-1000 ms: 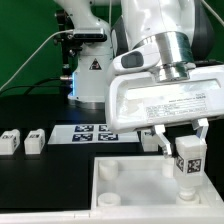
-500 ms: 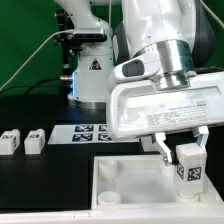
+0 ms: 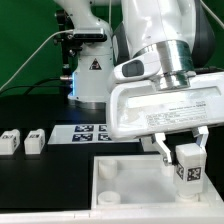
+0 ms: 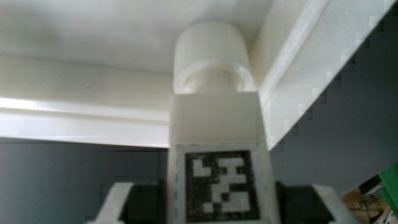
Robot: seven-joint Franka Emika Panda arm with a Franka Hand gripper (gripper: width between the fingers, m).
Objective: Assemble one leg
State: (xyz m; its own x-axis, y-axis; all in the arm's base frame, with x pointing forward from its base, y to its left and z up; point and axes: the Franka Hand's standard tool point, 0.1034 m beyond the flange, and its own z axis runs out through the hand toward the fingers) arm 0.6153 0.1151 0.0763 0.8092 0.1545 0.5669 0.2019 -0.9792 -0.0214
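Observation:
My gripper (image 3: 180, 150) is shut on the leg (image 3: 188, 165), a small white block with a black-and-white tag on its face. It holds the leg upright over the near right corner of the large white tray-like part (image 3: 125, 180), and the leg's lower end is in or at that corner's socket. In the wrist view the leg (image 4: 217, 120) runs straight out from between my fingers (image 4: 134, 205) toward the tray's corner (image 4: 107, 70). Two more legs (image 3: 11, 141) (image 3: 35, 139) lie on the black table at the exterior view's left.
The marker board (image 3: 92, 133) lies flat on the table behind the tray. The arm's base (image 3: 88, 70) stands at the back. The tray's other round sockets (image 3: 108, 168) are open. The black table (image 3: 40, 175) shows left of the tray.
In the oldest frame the gripper and leg sat slightly higher; they shifted slightly down. Between half a second ago and now nothing visibly moved.

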